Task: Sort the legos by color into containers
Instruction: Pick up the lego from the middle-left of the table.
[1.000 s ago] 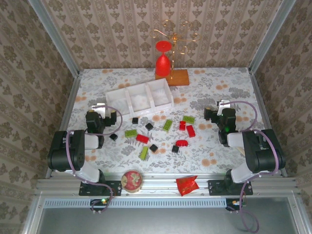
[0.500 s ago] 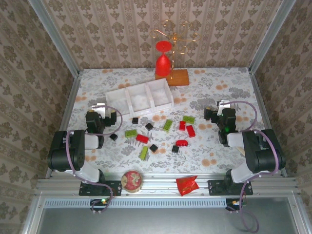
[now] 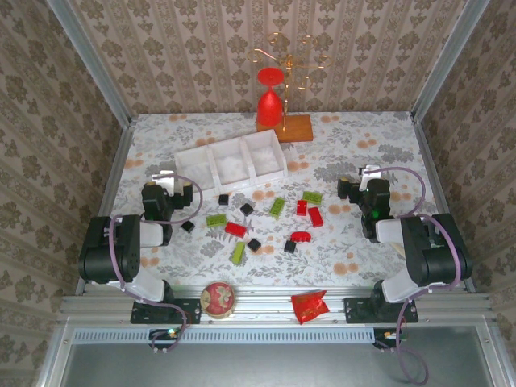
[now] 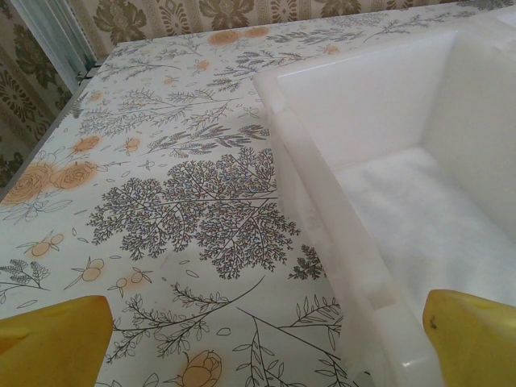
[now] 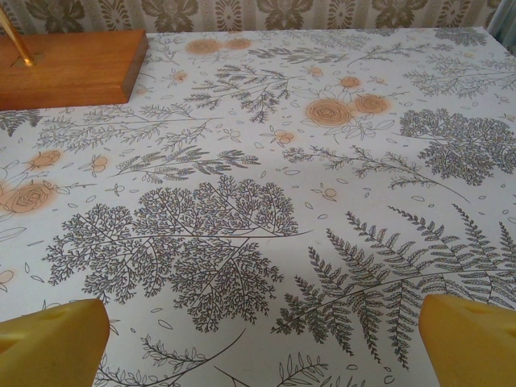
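The legos lie scattered at mid-frame, none visibly in the tray just above them. The left claw and right claw both gape wide, empty. The risk is that broad jaws knock crowded neighbours aside, or a tiny black cube slips free.

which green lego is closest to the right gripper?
The rightmost green lego: it lies closest to the right gripper. The other three green ones all lie further left.

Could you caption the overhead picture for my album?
Open left gripper and right gripper flank scattered bricks near a white tray.
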